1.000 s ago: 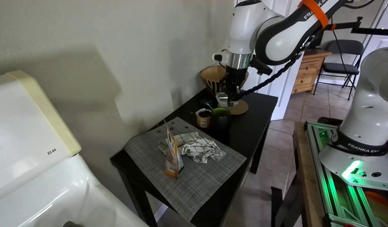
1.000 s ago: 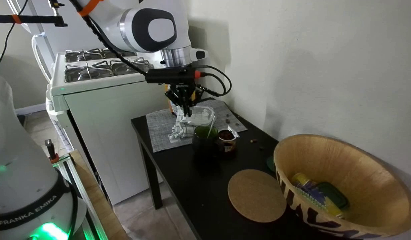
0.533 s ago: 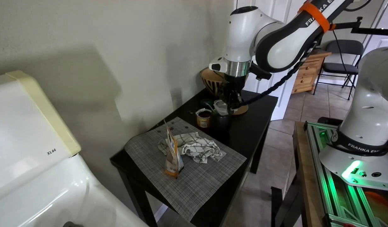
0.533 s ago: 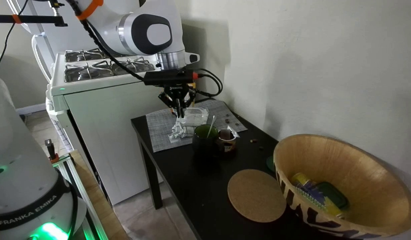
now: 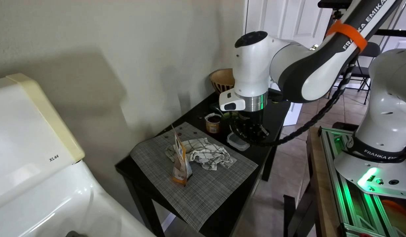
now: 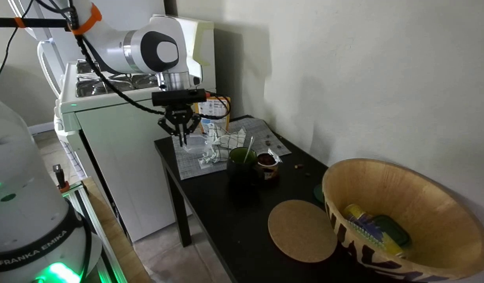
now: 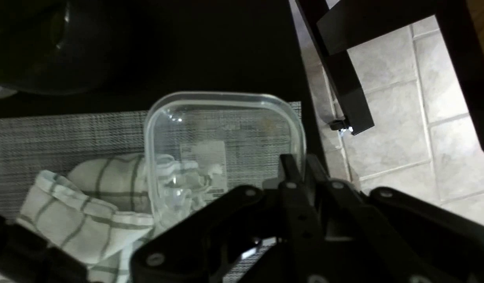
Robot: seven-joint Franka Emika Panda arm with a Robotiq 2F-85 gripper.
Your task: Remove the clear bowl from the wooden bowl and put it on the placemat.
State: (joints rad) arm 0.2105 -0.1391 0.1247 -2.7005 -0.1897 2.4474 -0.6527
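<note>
Removal judged done: clear bowl (image 7: 224,133) is clamped by one side of its rim in the gripper (image 7: 302,165); wooden bowl (image 6: 430,212) is well apart from the gripper. Placing judged not done: placemat (image 5: 206,197) is below the gripper, release left. Cloth (image 7: 96,218) is seen beside and partly through the clear bowl. Gripper is still well above the placemat. In wrist view, near rim is covered by the gripper; white patch (image 7: 204,157) can't be assigned, on the plastic or under it.

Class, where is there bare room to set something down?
Bare: the placemat between its robot-side edge, the bag and the cloth; the black tabletop between the dark cup and tan disc. Crowded: around cup and pot, bag and cloth.
</note>
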